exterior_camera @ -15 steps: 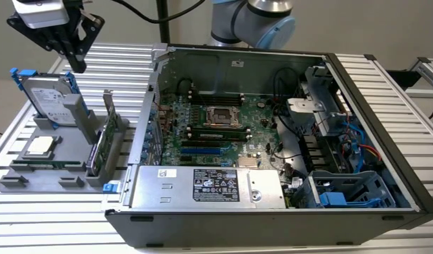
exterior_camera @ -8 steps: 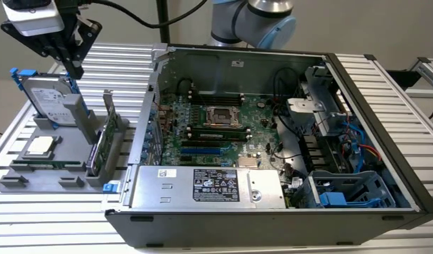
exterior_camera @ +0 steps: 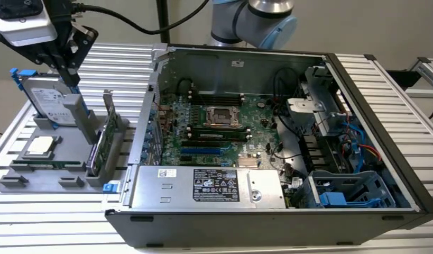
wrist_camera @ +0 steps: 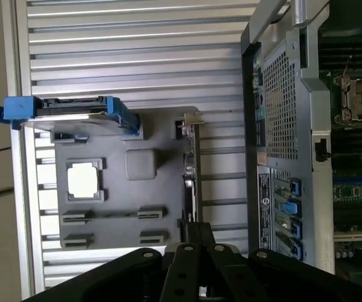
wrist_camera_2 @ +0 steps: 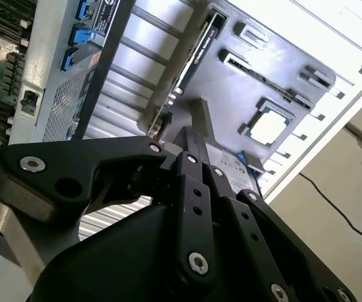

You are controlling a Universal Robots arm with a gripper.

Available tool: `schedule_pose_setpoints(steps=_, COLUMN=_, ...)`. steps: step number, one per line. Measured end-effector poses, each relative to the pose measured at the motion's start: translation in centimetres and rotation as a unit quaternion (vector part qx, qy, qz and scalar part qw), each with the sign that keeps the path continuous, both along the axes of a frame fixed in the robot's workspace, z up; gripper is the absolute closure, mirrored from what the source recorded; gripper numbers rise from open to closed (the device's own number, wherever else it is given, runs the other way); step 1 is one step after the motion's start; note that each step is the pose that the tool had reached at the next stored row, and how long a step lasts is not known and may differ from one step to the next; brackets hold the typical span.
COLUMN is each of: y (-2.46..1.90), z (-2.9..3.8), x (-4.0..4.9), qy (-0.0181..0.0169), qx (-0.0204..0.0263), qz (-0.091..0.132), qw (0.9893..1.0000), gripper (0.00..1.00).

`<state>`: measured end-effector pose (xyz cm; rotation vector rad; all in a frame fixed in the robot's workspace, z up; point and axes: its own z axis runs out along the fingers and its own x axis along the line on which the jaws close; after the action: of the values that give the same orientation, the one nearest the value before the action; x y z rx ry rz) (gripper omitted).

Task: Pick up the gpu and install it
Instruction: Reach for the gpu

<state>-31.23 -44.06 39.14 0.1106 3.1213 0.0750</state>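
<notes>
The gpu [exterior_camera: 106,138] stands on its edge in a slot on the right side of a grey holder tray [exterior_camera: 40,182], its silver end bracket pointing up. My gripper [exterior_camera: 73,83] hangs above the back of that tray, higher than the gpu and toward the exterior view's left of it. Its black fingers are pressed together with nothing between them. Past the closed fingertips [wrist_camera: 196,229], the first wrist view has the gpu [wrist_camera: 190,170] edge-on. In the second wrist view the card [wrist_camera_2: 196,53] lies beyond my gripper [wrist_camera_2: 190,137].
The tray also holds a silver hard drive with blue rails [exterior_camera: 51,100], a CPU [exterior_camera: 41,145] and a RAM stick [exterior_camera: 47,163]. An open computer case [exterior_camera: 385,159] lies on the right, with its motherboard [exterior_camera: 216,127] and blue slots [exterior_camera: 202,151] exposed. Everything rests on a slatted metal table [exterior_camera: 54,227].
</notes>
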Motion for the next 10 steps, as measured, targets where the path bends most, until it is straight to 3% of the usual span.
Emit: schedule_pose_setpoints(steps=10, y=-1.96, z=0.01, x=0.02, qy=0.0002, qx=-0.0001, qz=0.000, qw=1.0000, gripper=1.00)
